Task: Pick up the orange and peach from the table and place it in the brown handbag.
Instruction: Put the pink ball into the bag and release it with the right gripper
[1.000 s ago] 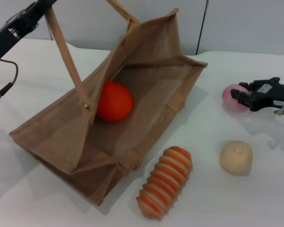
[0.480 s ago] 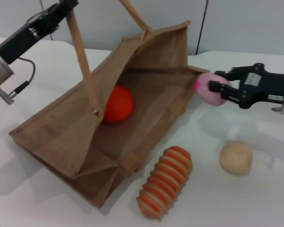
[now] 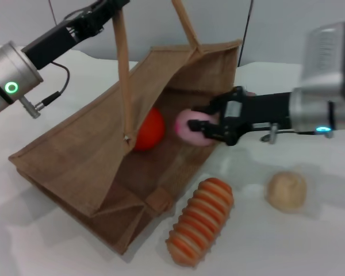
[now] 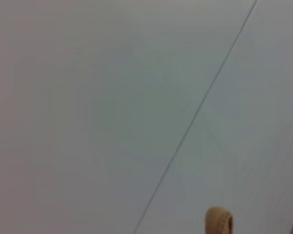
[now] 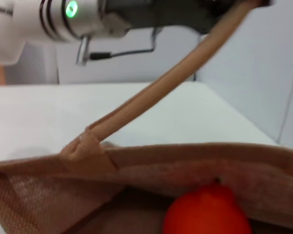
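The brown handbag (image 3: 92,167) lies tilted on the table with its mouth held open. The orange (image 3: 149,130) rests inside it and also shows in the right wrist view as the orange (image 5: 207,214) below the bag's rim (image 5: 185,156). My left gripper (image 3: 116,4) is up at the top edge, shut on a long handle (image 3: 124,75) and holding it raised; a bit of that handle (image 4: 219,222) shows in the left wrist view. My right gripper (image 3: 206,129) is shut on the pink peach (image 3: 191,124), held inside the bag's mouth just right of the orange.
An orange-and-cream ribbed oblong item (image 3: 200,222) lies on the white table (image 3: 310,247) right in front of the bag. A pale beige ball (image 3: 286,191) sits to its right, below my right arm. The left arm (image 5: 63,19) shows beyond the bag in the right wrist view.
My right gripper carried the peach from the table's right side leftward into the bag's mouth. The left gripper moved right, pulling the handle along.
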